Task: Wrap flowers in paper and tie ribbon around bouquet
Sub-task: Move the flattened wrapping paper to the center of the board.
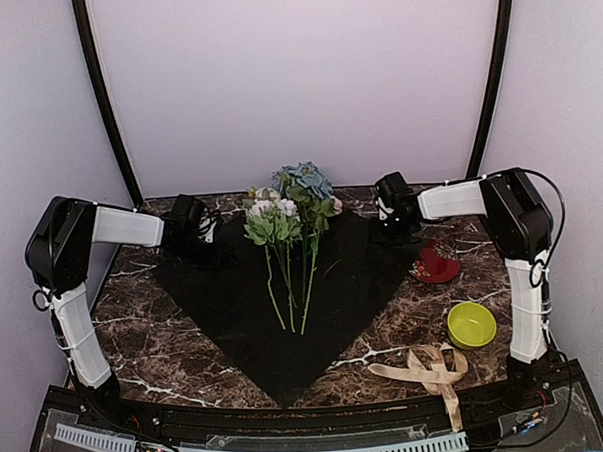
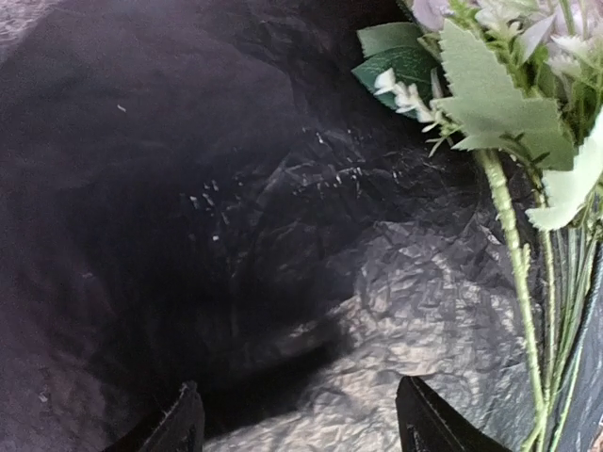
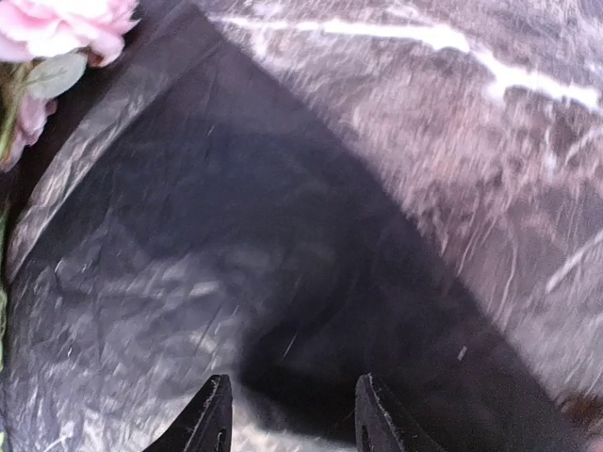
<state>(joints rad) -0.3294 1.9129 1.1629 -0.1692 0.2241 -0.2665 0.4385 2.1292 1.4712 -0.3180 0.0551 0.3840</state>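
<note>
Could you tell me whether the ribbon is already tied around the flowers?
No, the ribbon lies loose on the table by the green bowl, apart from the flowers on the paper.

The top external camera is looking down from above and behind the arm bases, taking in the whole desk (image 1: 151,338) with the paper (image 1: 234,294) at its middle. The left wrist camera is hanging close over the paper's left part, looking past the left hand (image 2: 301,428) toward the flowers (image 2: 490,104) on the paper. The right wrist camera is hanging close over the paper's right edge, past the right hand (image 3: 292,419). All three are sharing paper and flowers.
</note>
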